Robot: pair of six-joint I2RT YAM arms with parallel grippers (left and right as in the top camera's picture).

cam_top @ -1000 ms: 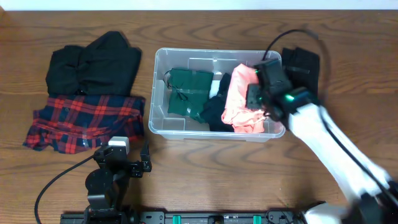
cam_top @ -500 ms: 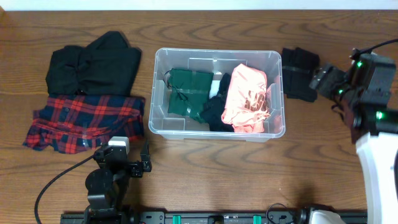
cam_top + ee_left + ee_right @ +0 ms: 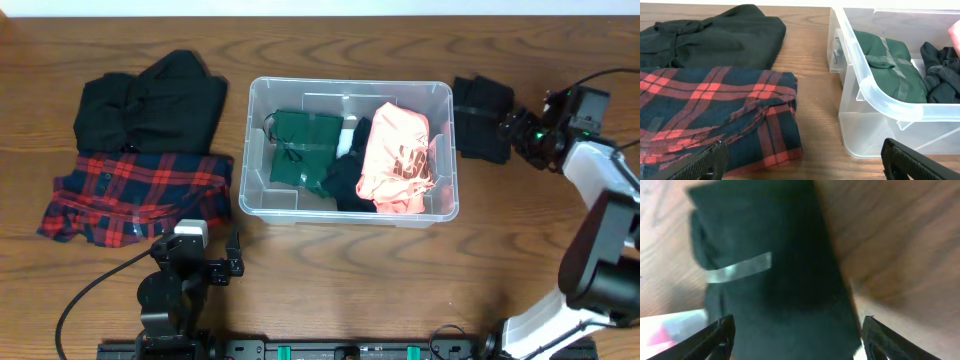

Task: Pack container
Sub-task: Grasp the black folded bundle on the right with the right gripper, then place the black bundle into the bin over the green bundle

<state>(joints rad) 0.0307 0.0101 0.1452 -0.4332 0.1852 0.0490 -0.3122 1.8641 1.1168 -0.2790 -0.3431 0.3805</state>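
The clear plastic container (image 3: 345, 219) stands mid-table and holds a green garment (image 3: 303, 146), a black garment (image 3: 348, 178) and a pink garment (image 3: 396, 158). A folded black garment (image 3: 482, 118) lies on the table just right of the container. My right gripper (image 3: 516, 130) is open at that garment's right edge; in the right wrist view the garment (image 3: 775, 280) fills the space between the open fingers (image 3: 795, 340). My left gripper (image 3: 195, 250) is open and empty near the front edge, facing the container's rim (image 3: 875, 95).
A red-and-navy plaid shirt (image 3: 135, 195) and a black garment (image 3: 150, 100) lie left of the container; both show in the left wrist view, the plaid shirt (image 3: 710, 115) nearer and the black garment (image 3: 715, 37) behind it.
My right gripper left the pink garment in the container, swung out to the right, then came back to the black garment beside the container. The left arm has not moved.
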